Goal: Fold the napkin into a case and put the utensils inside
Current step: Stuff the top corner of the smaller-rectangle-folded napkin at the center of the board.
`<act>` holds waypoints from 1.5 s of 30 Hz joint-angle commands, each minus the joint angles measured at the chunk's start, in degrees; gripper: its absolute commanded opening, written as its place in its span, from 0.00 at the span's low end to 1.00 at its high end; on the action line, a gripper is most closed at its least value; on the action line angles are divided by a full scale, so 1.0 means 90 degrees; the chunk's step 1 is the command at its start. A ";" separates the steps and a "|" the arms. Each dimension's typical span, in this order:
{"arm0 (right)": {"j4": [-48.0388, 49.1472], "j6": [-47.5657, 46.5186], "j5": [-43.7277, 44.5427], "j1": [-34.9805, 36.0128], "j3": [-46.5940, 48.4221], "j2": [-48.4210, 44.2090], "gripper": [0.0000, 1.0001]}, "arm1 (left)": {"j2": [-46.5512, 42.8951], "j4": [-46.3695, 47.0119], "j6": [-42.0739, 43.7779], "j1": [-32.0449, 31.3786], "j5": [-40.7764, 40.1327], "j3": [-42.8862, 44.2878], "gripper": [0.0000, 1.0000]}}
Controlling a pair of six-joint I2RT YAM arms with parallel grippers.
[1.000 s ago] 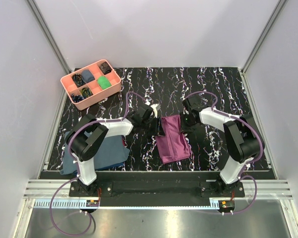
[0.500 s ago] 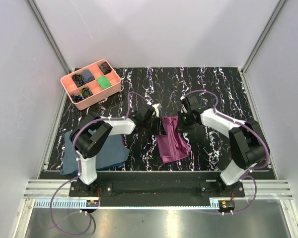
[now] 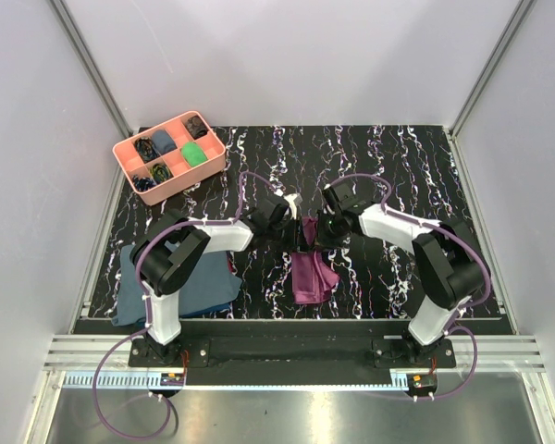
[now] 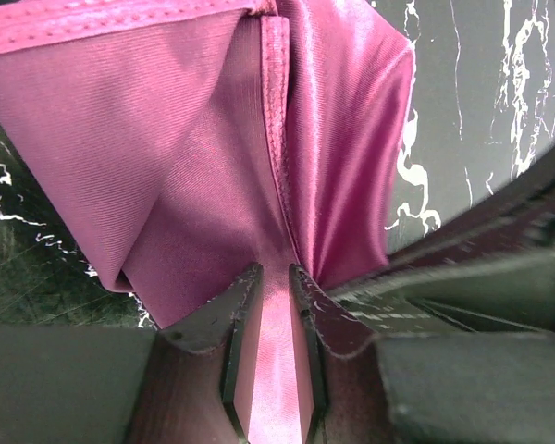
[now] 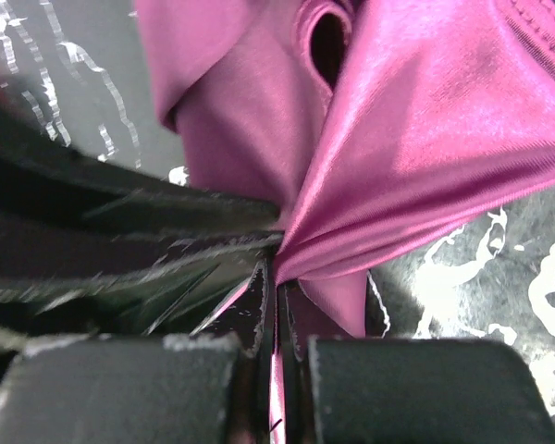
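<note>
As the right claw [image 3: 326,228] closes in leftward on the left claw [image 3: 293,228], both clenched on the middle part of the thin plum-purple satin napkin [image 3: 310,275], the cloth bunches into a narrower strip at the middle of the black marbled table [image 3: 388,166], indicating the case fold is under way but unfinished.

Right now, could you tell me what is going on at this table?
Both arms are working on the napkin in the middle of the table. The left gripper and the right gripper each pinch its middle part, close to one another, so the cloth is gathered into a narrow, creased bunch that trails toward the arms' bases. It is not yet a neat case. No utensils are in view. A pink tray sits at the far left, and a blue cloth lies by the left arm.
</note>
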 commanded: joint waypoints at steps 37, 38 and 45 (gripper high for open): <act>-0.0136 0.1578 0.0690 0.0126 0.0199 0.0135 0.00 | -0.0167 0.0173 0.0089 -0.0006 -0.0331 -0.0563 0.00; -0.0176 0.1628 0.0788 0.0165 0.0248 0.0154 0.00 | -0.0128 0.0173 0.0050 -0.0025 -0.0331 -0.0543 0.00; -0.0810 0.1667 0.1413 0.0517 0.0727 0.0388 0.00 | -0.0049 0.0183 0.0031 -0.0152 -0.0273 -0.0436 0.00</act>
